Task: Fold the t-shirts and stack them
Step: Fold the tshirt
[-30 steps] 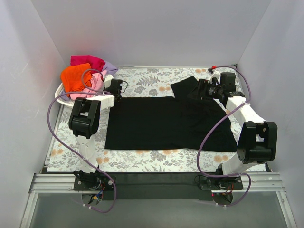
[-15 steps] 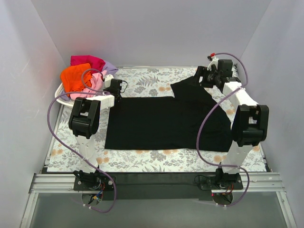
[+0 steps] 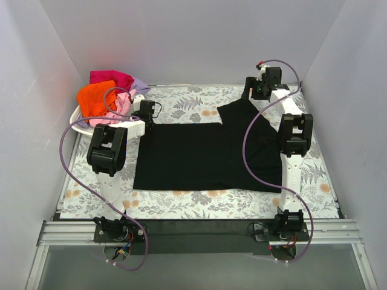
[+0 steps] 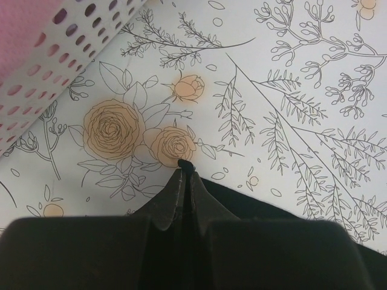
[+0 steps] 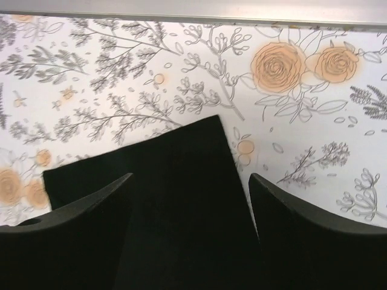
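Black t-shirt (image 3: 205, 154): spread flat at the middle of the floral worktop (image 3: 181, 109), one sleeve pointing to the far edge. Left pincer (image 4: 185, 166): fingers pressed together on the shirt's far left corner; right pincer (image 5: 190, 176): wide apart, holding nothing, over the end of that sleeve. Orange t-shirt (image 3: 94, 99), pink t-shirt (image 3: 121, 106), magenta-red t-shirt (image 3: 112, 77) and lavender t-shirt (image 3: 140, 86): heaped in the white basket (image 3: 81, 118) at the far left corner.

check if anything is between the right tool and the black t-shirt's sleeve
Nothing visible is. The right tool hangs open directly over the sleeve of the black t-shirt, and only the floral table cover lies around that sleeve.
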